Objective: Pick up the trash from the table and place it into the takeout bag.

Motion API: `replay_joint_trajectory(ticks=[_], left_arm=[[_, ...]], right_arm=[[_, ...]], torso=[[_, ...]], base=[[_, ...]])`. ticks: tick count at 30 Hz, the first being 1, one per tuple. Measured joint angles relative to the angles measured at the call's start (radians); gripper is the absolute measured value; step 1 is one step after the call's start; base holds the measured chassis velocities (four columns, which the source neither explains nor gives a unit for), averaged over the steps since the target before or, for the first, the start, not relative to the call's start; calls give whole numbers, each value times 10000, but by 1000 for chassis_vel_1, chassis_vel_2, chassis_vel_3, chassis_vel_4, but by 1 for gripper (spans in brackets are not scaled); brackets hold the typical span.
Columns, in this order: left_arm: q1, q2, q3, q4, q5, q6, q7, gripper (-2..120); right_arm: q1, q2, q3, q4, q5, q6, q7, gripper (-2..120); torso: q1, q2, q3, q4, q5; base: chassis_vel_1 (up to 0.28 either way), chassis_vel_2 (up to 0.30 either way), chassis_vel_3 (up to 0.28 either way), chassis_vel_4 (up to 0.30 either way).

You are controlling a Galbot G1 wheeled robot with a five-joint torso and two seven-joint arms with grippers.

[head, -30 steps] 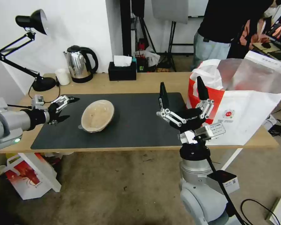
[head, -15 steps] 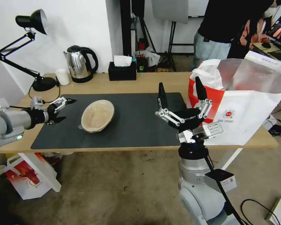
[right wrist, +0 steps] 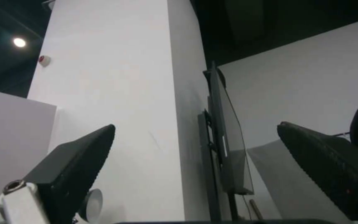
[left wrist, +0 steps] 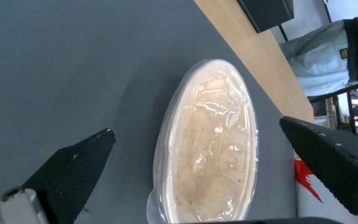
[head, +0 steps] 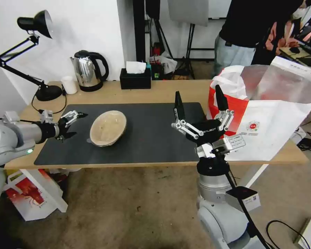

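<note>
The shallow tan pulp bowl (head: 108, 128), covered in clear film, lies on the black mat (head: 152, 138) just ahead of the left gripper (head: 74, 125), whose fingers are spread and clear of it. In the left wrist view the bowl's (left wrist: 210, 146) near rim is cut off. The right gripper (head: 199, 100) points upward, spread and empty, with the takeout bag (head: 266, 114) right behind it, its contents hidden. The bag stands on the table (head: 169, 90).

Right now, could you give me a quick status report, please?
Left gripper open, just left of the pulp bowl on the mat. Right gripper open, pointing up, beside the takeout bag. Nothing between left gripper and bowl.
</note>
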Motion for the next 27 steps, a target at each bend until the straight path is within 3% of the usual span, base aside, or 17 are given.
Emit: replay_joint_trajectory(ticks=[27], left_arm=[[-447, -436, 879, 330, 365, 9, 52, 100]], right_arm=[[-120, 44, 31, 39, -59, 24, -2, 100]], torso=[[0, 0, -1, 0, 0]], base=[[0, 0, 0, 0]])
